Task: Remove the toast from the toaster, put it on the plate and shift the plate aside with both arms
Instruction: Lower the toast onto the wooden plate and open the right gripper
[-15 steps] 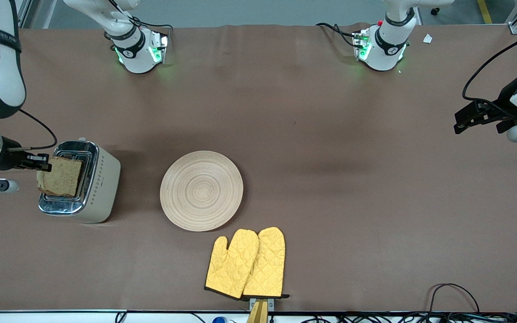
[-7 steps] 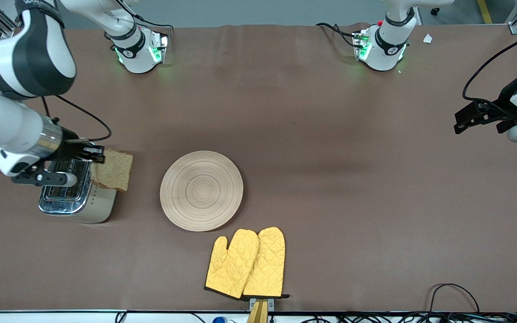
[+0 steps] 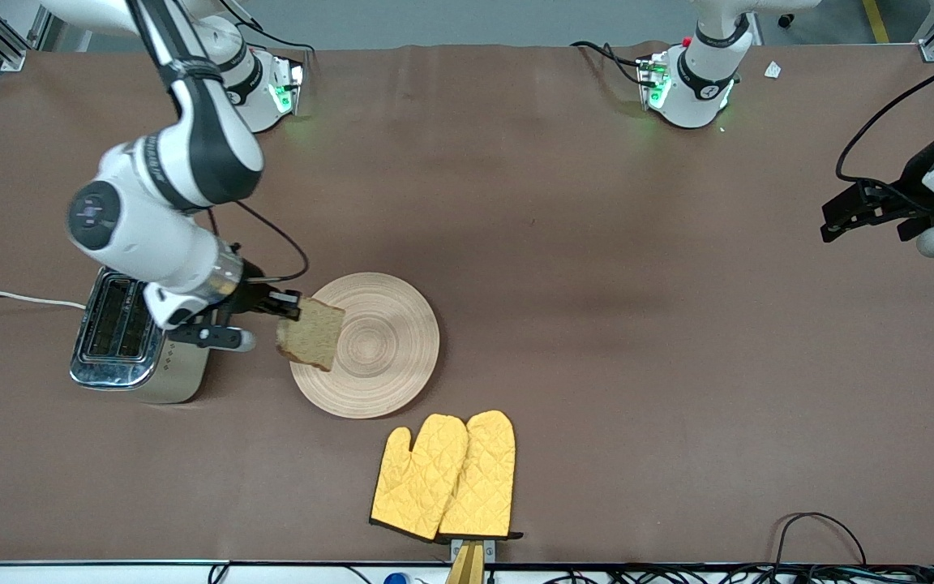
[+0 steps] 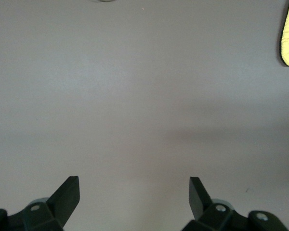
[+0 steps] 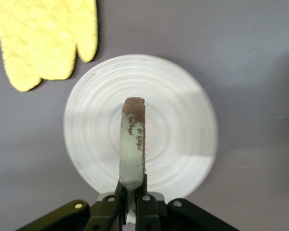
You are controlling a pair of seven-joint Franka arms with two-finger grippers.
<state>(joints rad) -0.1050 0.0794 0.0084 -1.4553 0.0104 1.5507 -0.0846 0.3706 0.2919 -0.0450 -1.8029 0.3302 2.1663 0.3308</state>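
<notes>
My right gripper [image 3: 289, 307] is shut on the toast [image 3: 311, 332], a tan-brown speckled slice, and holds it in the air over the rim of the plate [image 3: 386, 349] on the toaster's side. In the right wrist view the toast [image 5: 133, 144] stands edge-on between my fingers [image 5: 133, 204] above the round plate [image 5: 183, 139]. The plate is light beige with ring grooves and lies flat mid-table. My left gripper [image 3: 840, 217] is open and empty, waiting high at the left arm's end of the table; its wrist view shows bare cloth between the open fingers [image 4: 134, 190].
A silver toaster [image 3: 139, 339] stands at the right arm's end of the table, its slots empty. A pair of yellow oven mitts [image 3: 447, 477] lies nearer the front camera than the plate, also in the right wrist view [image 5: 43, 41]. Cables run along the front edge.
My right gripper has carried the toast from above the toaster's slot, past the toaster, to over the plate's rim. The left arm has not moved.
</notes>
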